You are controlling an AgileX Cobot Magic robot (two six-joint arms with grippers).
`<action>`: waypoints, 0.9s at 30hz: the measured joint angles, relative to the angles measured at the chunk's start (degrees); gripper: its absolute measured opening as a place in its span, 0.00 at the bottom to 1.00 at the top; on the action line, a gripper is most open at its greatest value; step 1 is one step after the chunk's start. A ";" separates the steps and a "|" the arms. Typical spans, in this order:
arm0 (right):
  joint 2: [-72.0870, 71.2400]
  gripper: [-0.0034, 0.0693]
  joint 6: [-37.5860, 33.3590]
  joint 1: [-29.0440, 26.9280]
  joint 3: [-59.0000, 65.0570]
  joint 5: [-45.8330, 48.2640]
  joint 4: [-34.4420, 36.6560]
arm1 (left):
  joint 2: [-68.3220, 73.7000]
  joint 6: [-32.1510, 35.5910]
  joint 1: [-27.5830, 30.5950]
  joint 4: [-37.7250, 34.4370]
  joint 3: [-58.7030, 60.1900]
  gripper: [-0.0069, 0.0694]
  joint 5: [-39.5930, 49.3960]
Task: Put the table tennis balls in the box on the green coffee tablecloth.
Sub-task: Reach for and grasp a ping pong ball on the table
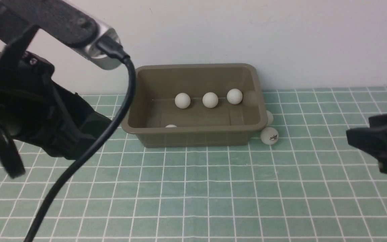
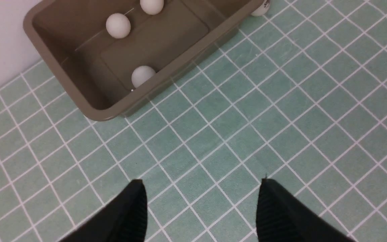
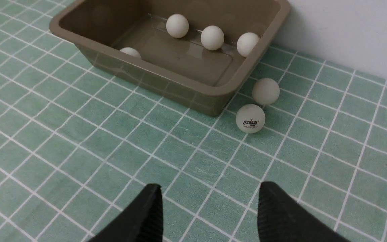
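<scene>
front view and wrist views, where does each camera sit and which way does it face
Front view: between the arms, facing forward at the box; left arm, right arm at its edges.
Left wrist view: on left arm, looking down at cloth and box; open jaws show.
Right wrist view: on right arm, same aim; open jaws show.
Both wrist views share the printed ball beside the box.

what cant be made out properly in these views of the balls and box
Front view: near-wall ball inside the box, only its top shows above that wall.
Front view: plain ball outside, partly hidden behind the box's right corner.
Left wrist view: logo ball, cut off by the picture's edge and the box's rim.
</scene>
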 joint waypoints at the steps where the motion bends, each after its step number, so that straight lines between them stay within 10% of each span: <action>1: 2.18 0.54 -0.19 0.00 -1.00 0.50 0.06 | -0.16 0.00 0.00 -0.70 0.00 0.61 0.00; 13: 29.43 0.61 -13.03 0.00 -19.04 13.40 3.67 | -0.22 -0.06 0.00 -2.49 0.00 0.61 0.00; 27: 42.79 0.72 -23.69 0.00 -22.30 0.48 8.96 | -0.22 -0.10 0.00 -2.60 0.00 0.61 -0.06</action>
